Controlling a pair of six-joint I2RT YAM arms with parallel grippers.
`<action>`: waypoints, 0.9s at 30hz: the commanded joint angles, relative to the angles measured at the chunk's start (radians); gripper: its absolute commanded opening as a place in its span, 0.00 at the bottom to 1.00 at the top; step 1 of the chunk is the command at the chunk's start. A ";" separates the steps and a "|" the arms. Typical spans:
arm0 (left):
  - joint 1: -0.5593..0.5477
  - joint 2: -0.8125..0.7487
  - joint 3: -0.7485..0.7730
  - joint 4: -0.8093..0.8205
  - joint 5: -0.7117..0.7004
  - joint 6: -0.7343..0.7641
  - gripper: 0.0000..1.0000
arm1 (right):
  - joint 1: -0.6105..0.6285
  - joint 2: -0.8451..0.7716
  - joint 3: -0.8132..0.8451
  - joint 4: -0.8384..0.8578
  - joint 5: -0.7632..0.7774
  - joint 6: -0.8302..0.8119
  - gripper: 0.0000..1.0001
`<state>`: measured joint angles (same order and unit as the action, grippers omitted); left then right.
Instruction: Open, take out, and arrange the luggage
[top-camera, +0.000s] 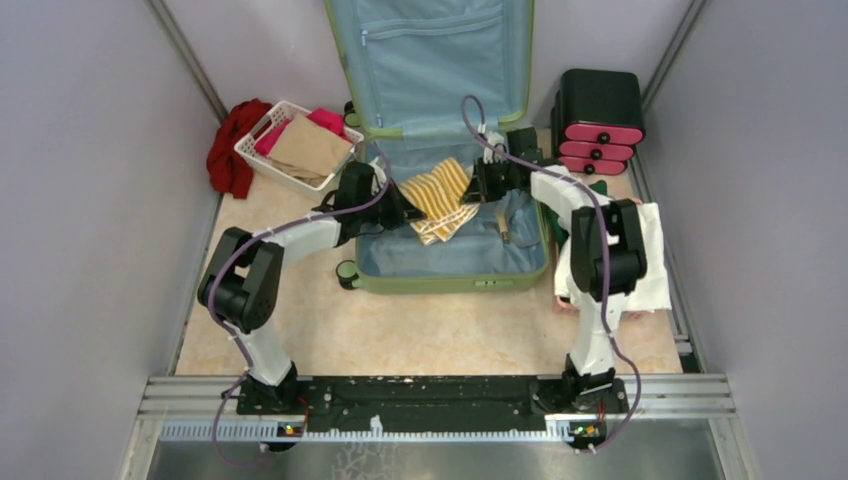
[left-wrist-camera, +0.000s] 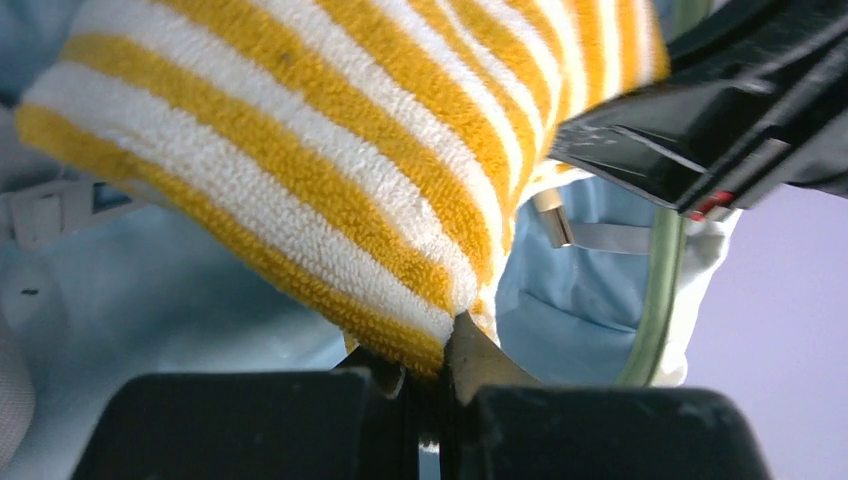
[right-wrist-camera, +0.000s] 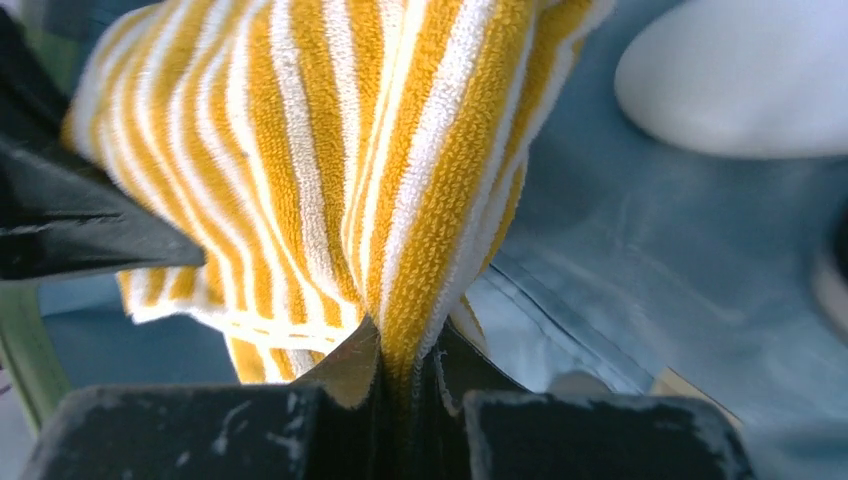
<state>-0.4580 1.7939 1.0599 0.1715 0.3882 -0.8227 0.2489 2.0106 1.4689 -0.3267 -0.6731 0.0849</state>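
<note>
Towel (top-camera: 440, 200) clenched by left hand (top-camera: 408, 213) and right hand (top-camera: 471, 190) over luggage (top-camera: 450, 272); basket (top-camera: 258, 158), drawer box (top-camera: 598, 100) alongside.

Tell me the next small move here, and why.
Probably lift the striped towel straight up with both arms: the left gripper and right gripper are each shut on an opposite edge, and the towel is over the open luggage, not yet out.

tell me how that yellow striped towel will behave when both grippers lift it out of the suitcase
Probably floppy: the striped towel drapes and bunches between the left gripper and right gripper, so its middle will likely sag. Likely light for its size, being thin terry cloth. The looped pile looks grippy, so it is unlikely to slip.
</note>
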 joint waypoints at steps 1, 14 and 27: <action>-0.012 -0.094 0.079 -0.007 0.040 0.055 0.00 | -0.007 -0.295 0.021 0.022 0.082 -0.128 0.00; -0.227 -0.159 0.188 0.050 0.019 0.067 0.00 | -0.089 -0.774 -0.155 -0.201 0.294 -0.382 0.00; -0.485 0.144 0.461 0.162 0.026 0.006 0.00 | -0.619 -1.039 -0.284 -0.472 0.188 -0.610 0.00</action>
<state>-0.8909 1.8389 1.4105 0.2939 0.3920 -0.7971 -0.1982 0.9966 1.1839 -0.7570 -0.4667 -0.3782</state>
